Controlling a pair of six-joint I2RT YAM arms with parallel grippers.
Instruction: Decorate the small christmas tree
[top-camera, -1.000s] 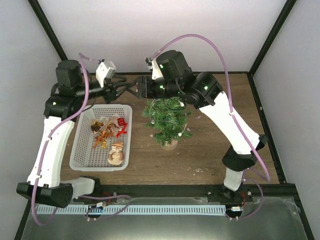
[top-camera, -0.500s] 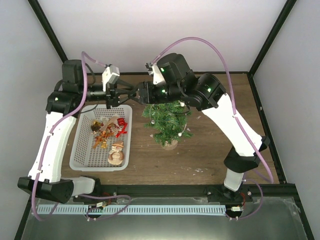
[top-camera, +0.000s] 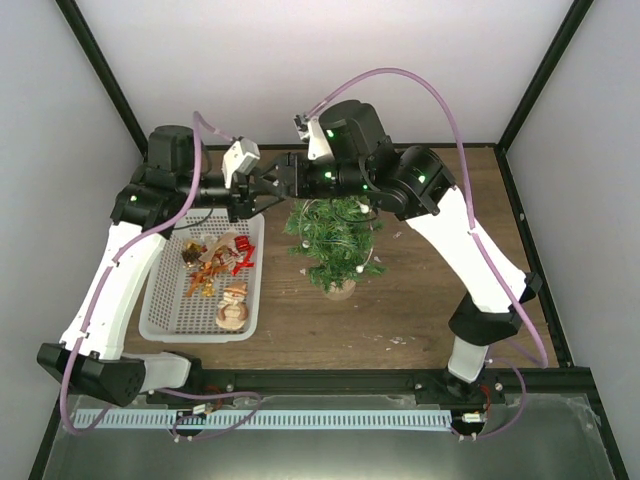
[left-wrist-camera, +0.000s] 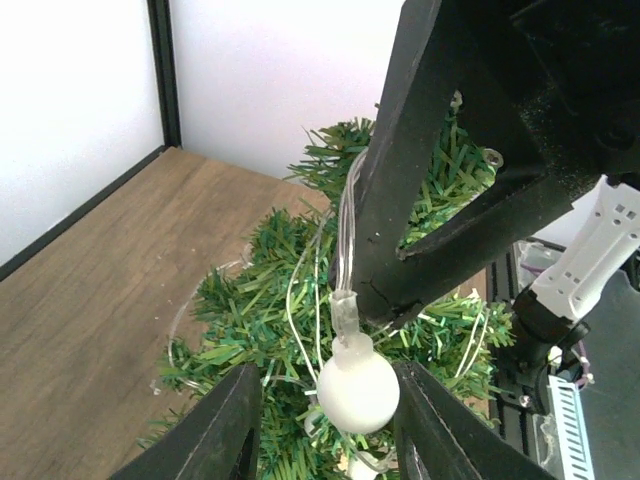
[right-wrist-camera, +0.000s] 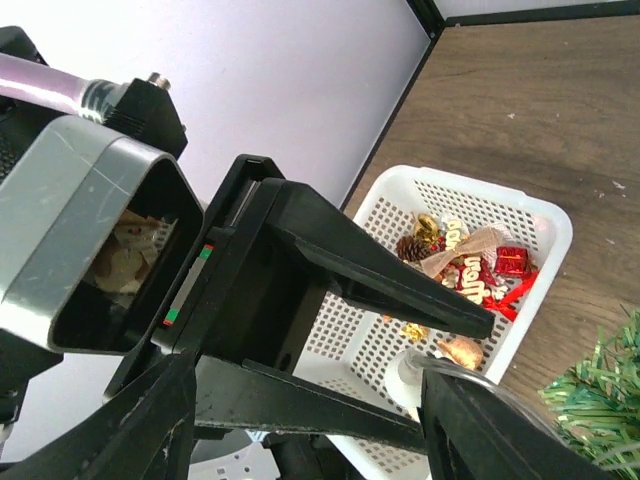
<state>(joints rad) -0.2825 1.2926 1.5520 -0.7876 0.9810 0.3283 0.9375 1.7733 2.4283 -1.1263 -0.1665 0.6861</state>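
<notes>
The small christmas tree (top-camera: 335, 240) stands at mid-table with a clear light string (top-camera: 372, 262) draped over its branches (left-wrist-camera: 250, 310). Both grippers meet above the treetop. My left gripper (top-camera: 278, 185) is open, and a white ball bulb (left-wrist-camera: 357, 390) of the string hangs between its fingers (left-wrist-camera: 215, 430), with a gap on the left. The bulb's clear wire (left-wrist-camera: 345, 240) runs up along a finger of my right gripper (top-camera: 268, 180). In the right wrist view that gripper (right-wrist-camera: 310, 370) is open, the left gripper's fingers (right-wrist-camera: 400, 285) lie between its own, and the bulb (right-wrist-camera: 412, 375) is by its right finger.
A white basket (top-camera: 160, 290) left of the tree holds several ornaments (top-camera: 215, 255) and a snowman figure (top-camera: 233, 305); it also shows under the grippers (right-wrist-camera: 545, 215). Black frame posts and white walls close the back and sides.
My left arm has swung right and down, bringing its gripper from beside the right gripper to interlock with it over the treetop. The right arm shifted only slightly.
</notes>
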